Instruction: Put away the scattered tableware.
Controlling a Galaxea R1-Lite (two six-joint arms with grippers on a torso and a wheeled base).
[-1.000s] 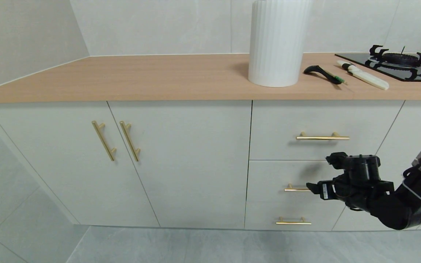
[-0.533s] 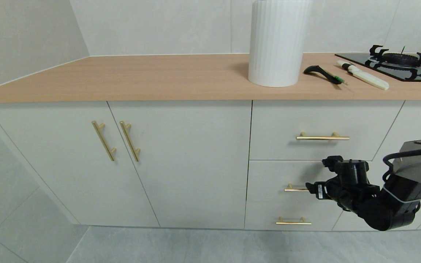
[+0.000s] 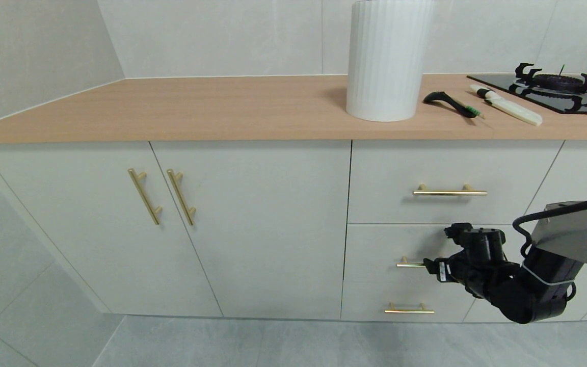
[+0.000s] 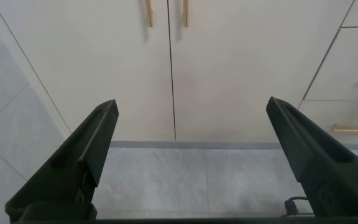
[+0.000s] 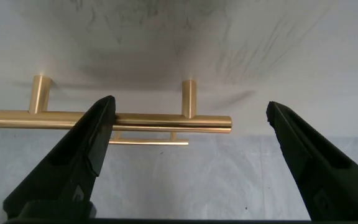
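Observation:
Two pieces of tableware lie on the wooden countertop: a black-handled utensil and a white knife, both right of a tall white ribbed container. My right gripper is low in front of the drawers, open, right by the middle drawer's gold handle. In the right wrist view that handle runs just ahead of the open right gripper, with nothing between the fingers. My left gripper is open and empty, facing the cabinet doors and the floor.
A black stove sits at the countertop's right end. Three drawers are stacked on the right, with a top handle and a bottom handle. Two closed doors with gold handles are on the left. Grey tiled floor lies below.
My right arm has shifted left and a little down, bringing the open gripper closer to the middle drawer's handle. The tableware on the countertop has not moved.

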